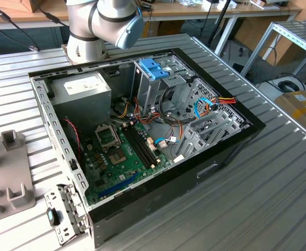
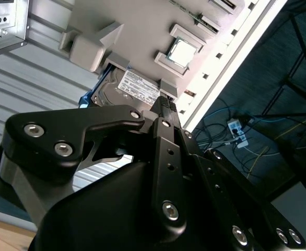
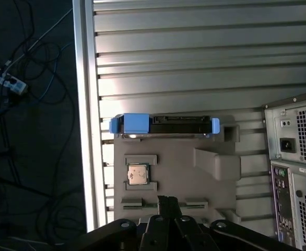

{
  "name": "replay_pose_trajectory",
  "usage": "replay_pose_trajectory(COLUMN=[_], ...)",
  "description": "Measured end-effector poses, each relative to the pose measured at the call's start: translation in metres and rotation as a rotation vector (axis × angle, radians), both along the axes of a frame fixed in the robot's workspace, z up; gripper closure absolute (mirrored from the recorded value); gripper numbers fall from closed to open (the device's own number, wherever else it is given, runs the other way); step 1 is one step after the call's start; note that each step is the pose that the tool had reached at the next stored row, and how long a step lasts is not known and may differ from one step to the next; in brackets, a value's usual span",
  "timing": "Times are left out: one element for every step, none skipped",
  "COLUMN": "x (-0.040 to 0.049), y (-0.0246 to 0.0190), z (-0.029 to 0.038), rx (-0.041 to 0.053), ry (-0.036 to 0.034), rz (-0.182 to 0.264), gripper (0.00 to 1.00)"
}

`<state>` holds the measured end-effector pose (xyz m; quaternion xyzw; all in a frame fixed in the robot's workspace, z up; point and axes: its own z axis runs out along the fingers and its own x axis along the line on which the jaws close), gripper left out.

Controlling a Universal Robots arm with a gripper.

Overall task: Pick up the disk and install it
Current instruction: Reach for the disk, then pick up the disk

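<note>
Right now you are on the pick-up stage, and the pincer (image 3: 167, 201) is closed on nothing, its tips pressed together. It hovers over the flat grey plastic fixture plate (image 3: 179, 178), well apart from the disk.

The rectangular silver-grey metal disk with the white label and blue plastic carrier frame (image 3: 163, 127) stands on its long edge in a slot along one side of that plate. It sits on the far side of the small square silver processor chip (image 3: 138, 174) from the pincer. In the second wrist view the label face leans towards the camera.

In the exterior view, take the open black computer case (image 1: 195, 178) as the dial's centre. The fixture plate lies at about eight o'clock on the ribbed metal bench (image 1: 257, 198). The silver-and-blue robot arm (image 1: 98, 21) rises at eleven o'clock. The metal drive cage with the blue plastic handle (image 1: 154, 68) stands inside the case towards one o'clock.

To do this step well, I judge you need the jaws spread wider than the disk's thickness before you descend. Centre them over the middle of its upper edge. Grip the two flat metal faces, since the blue frame looks likely to flex. Keep clear of the chip's pocket and the raised grey blocks beside the slot. Come down square to the slot so the disk does not jam.
</note>
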<state>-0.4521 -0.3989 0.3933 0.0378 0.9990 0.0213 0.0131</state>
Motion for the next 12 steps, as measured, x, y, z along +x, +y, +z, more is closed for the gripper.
replay_pose_trajectory(x=[-0.0009, -0.0018, -0.003, -0.0039, -0.0047, -0.0054, -0.0058, -0.0059, -0.0059, -0.0059, -0.006, -0.006], y=[0.0, 0.0, 0.0, 0.0, 0.0, 0.0, -0.0001, 0.0, 0.0, 0.0, 0.0, 0.0], z=[0.0, 0.0, 0.0, 0.0, 0.0, 0.0, 0.0, 0.0, 0.0, 0.0, -0.0001, -0.0003], rx=[0.0, 0.0, 0.0, 0.0, 0.0, 0.0, 0.0, 0.0, 0.0, 0.0, 0.0001, 0.0], ry=[0.0001, 0.0001, 0.0, 0.0001, 0.0, 0.0, 0.0, 0.0, 0.0, 0.0, 0.0, 0.0], rz=[0.0, 0.0, 0.0, 0.0, 0.0, 0.0, 0.0, 0.0, 0.0, 0.0, 0.0, 0.0], gripper=[0.9, 0.9, 0.9, 0.9, 0.9, 0.9, 0.9, 0.9, 0.9, 0.9, 0.9, 0.9])
